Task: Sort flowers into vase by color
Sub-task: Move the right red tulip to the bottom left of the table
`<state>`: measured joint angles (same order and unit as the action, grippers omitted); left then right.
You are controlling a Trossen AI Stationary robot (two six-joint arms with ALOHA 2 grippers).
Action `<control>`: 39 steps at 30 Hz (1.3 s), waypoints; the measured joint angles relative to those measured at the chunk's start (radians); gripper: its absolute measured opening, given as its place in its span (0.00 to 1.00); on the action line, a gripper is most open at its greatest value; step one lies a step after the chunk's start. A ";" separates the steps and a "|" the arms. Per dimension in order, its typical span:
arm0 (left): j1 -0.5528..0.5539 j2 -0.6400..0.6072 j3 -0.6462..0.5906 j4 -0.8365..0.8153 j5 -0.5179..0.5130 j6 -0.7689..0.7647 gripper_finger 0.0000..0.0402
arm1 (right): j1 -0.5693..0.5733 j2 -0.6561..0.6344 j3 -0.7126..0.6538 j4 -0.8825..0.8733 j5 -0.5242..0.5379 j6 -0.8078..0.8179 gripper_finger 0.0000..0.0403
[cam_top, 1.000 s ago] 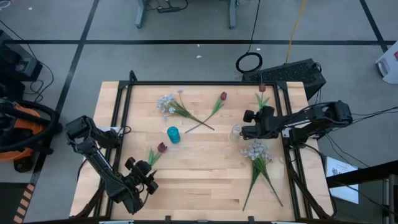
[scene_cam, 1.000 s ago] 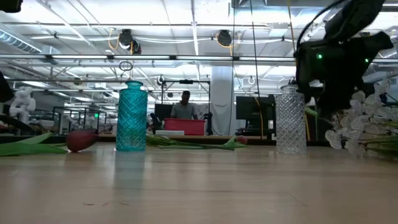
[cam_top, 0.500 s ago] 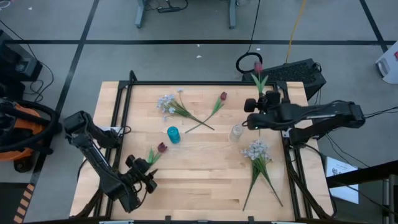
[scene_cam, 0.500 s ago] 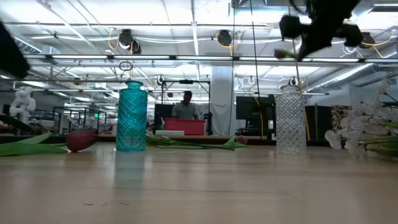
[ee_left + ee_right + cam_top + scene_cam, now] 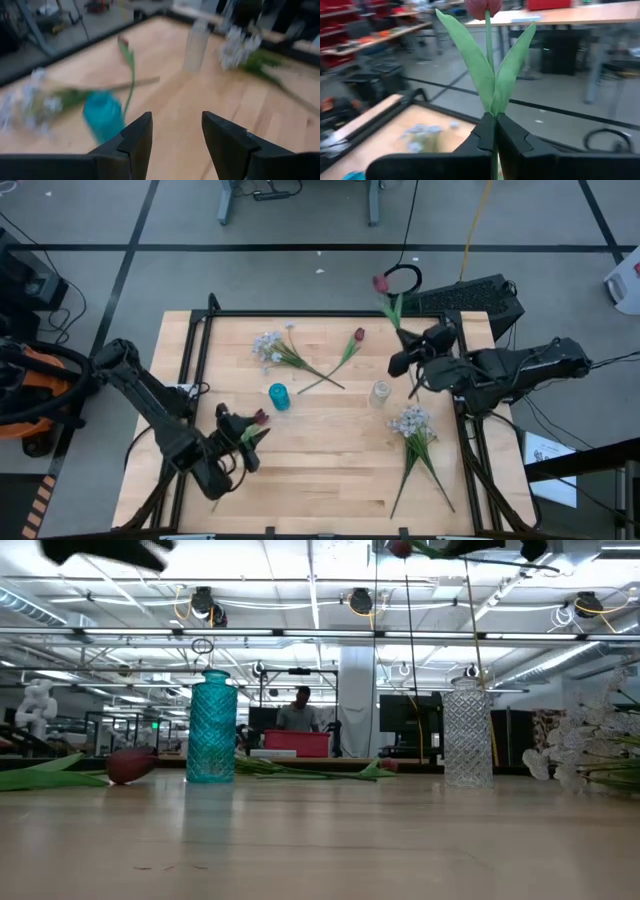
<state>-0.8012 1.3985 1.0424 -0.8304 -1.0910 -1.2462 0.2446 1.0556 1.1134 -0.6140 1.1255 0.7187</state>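
The right pincer [image 5: 495, 131], clamped on a green-stemmed dark red tulip [image 5: 381, 283], held it aloft at one o'clock, presumably to drop its stem into the clear ribbed glass vase [image 5: 380, 392], while the left pincer [image 5: 174, 131], fingers apart, hovered at seven o'clock over the wooden counter [image 5: 330, 470].

Table [image 5: 330, 470]: pale wood laid in narrow strips, smooth, with a soft sheen in the low view. Frame [image 5: 300, 314] around it: black metal, matt. Teal vase [image 5: 212, 727], just ahead of the left gripper [image 5: 175, 131]: translucent coloured glass or plastic, surface cut in a fine diamond pattern, glossy. Clear vase [image 5: 468, 732], below the right gripper [image 5: 494, 131]: colourless, same faceted relief, glinting. Gripper fingers [image 5: 227, 142]: dark plastic, matt, smooth. Red flower [image 5: 492, 60] pinched in the right gripper: leaves of matt green cloth-like sheet, stem smooth plastic. White sprays [image 5: 412, 423] near the right gripper: thin, papery-looking petals, matt.
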 joint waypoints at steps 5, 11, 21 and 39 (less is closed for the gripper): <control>0.098 -0.015 0.000 0.333 -0.023 0.363 0.45 | 0.075 0.015 -0.086 0.269 -0.008 -0.096 0.00; 0.205 0.014 0.000 0.719 0.114 0.721 0.45 | 0.123 0.073 -0.252 0.844 -0.096 -0.314 0.00; 0.373 0.097 0.000 1.068 0.443 0.895 0.38 | 0.124 0.238 -0.398 1.507 -0.407 -0.517 0.00; 0.481 0.250 0.000 1.420 0.698 0.915 0.56 | 0.169 0.355 -0.398 1.686 -0.528 -0.638 0.00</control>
<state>-0.3204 1.6485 1.0421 0.5891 -0.3934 -0.3308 0.4137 1.4109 0.7151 1.0724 0.5980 0.0808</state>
